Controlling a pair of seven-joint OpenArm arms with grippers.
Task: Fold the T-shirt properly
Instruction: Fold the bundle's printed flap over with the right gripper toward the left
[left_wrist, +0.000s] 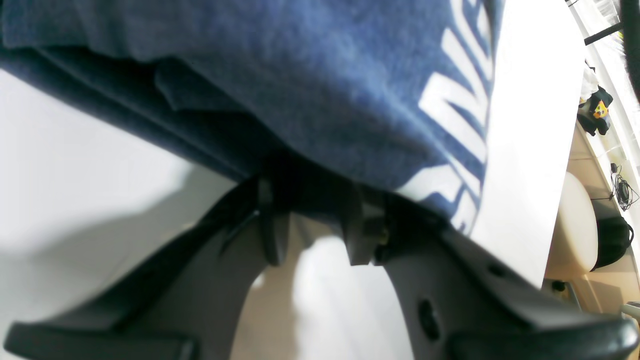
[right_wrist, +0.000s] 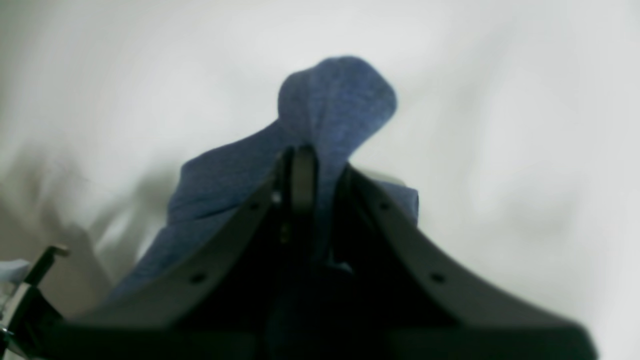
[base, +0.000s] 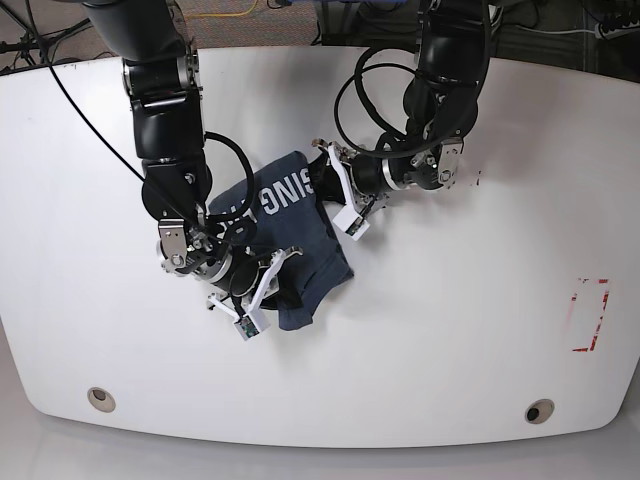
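While folded on table (base: 480, 300), T-shirt (base: 300, 215) in both grippers.

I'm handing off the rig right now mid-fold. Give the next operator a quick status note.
Left gripper: shut on the T-shirt, at the edge by the white lettering.
Right gripper: shut on a pinched bunch of the same shirt.
Shirt: folded into a compact packet at the middle of the white table, between both arms.
Done: both grasps taken.
Left: straighten the fold, release.

The T-shirt (base: 300, 230) is matt, heathered slate-blue cloth with smooth white printed lettering (left_wrist: 457, 120). The desk (base: 450, 330) is smooth, faintly glossy white. Both tools' fingers (right_wrist: 300, 175) look like matt black plastic.
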